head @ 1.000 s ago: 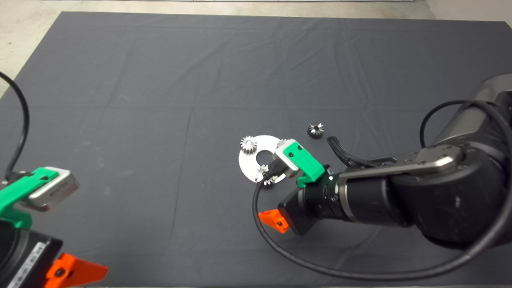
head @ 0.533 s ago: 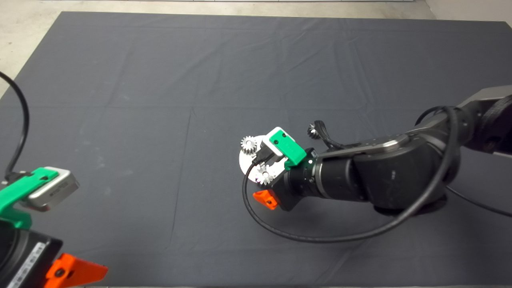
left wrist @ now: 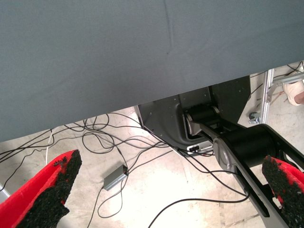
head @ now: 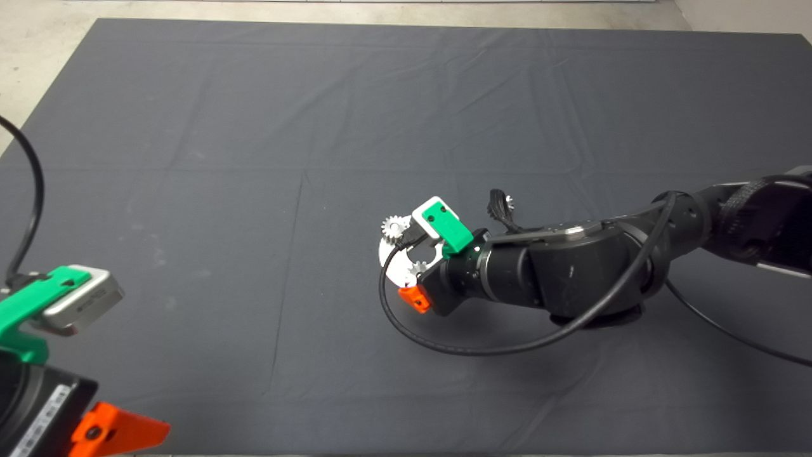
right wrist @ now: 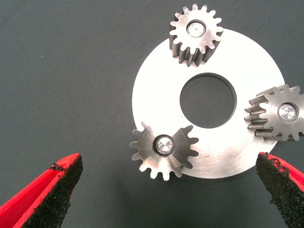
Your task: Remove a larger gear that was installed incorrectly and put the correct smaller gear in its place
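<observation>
Closing in on the disc (right wrist: pixel 228 147): the right gripper (right wrist: pixel 166 166) has moved over from the right and now straddles the larger gear (right wrist: pixel 164 152), fingers wide. That gear is still seated on its pin. The smaller gear (head: pixel 508 202) lies loose on the mat behind the arm. The left gripper (left wrist: pixel 166 190) is parked at lower left, fingers spread. Extraction grasp looks next.

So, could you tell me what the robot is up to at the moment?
The right gripper hangs open over a round steel plate that carries three gears on pins. The larger gear, the one to be swapped out, sits on the plate's rim nearest the fingers and is not yet gripped. The smaller gear lies loose on the mat, mostly hidden behind the arm. The left gripper waits open at the mat's lower left edge.
</observation>
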Available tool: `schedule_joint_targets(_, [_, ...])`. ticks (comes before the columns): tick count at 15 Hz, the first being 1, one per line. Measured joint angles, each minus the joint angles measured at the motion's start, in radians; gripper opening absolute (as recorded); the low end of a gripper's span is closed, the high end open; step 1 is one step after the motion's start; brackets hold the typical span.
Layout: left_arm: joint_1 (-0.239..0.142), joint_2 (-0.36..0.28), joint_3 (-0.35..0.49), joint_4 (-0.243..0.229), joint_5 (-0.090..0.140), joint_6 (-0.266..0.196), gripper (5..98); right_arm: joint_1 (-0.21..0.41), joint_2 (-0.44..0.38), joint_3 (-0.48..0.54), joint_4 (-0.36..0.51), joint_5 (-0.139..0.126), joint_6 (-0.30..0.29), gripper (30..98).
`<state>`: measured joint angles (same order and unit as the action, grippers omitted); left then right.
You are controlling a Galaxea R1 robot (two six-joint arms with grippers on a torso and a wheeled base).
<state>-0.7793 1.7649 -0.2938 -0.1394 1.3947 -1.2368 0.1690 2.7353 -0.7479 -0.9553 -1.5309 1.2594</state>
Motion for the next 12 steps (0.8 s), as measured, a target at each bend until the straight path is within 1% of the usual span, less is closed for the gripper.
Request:
schedule_joint_targets(2, [0.000,0.000,0.000,0.000,0.000,0.000,97.6,-0.018,0.000,-0.011,-0.027,0.000,-0.009,97.0])
schedule_joint_targets(5, [0.000,0.000,0.000,0.000,0.000,-0.001,97.6,-0.071,0.002,-0.026,-0.064,0.000,-0.021,97.0])
schedule_joint_targets(7, [0.000,0.000,0.000,0.000,0.000,-0.001,97.6,-0.087,0.003,-0.039,-0.085,0.000,-0.026,97.0])
schedule_joint_targets(10, [0.000,0.000,0.000,0.000,0.000,-0.001,97.6,-0.111,0.022,-0.072,-0.112,0.000,-0.058,97.0])
schedule_joint_targets(12, [0.000,0.000,0.000,0.000,0.000,-0.001,97.6,-0.125,0.038,-0.099,-0.123,0.000,-0.066,97.0])
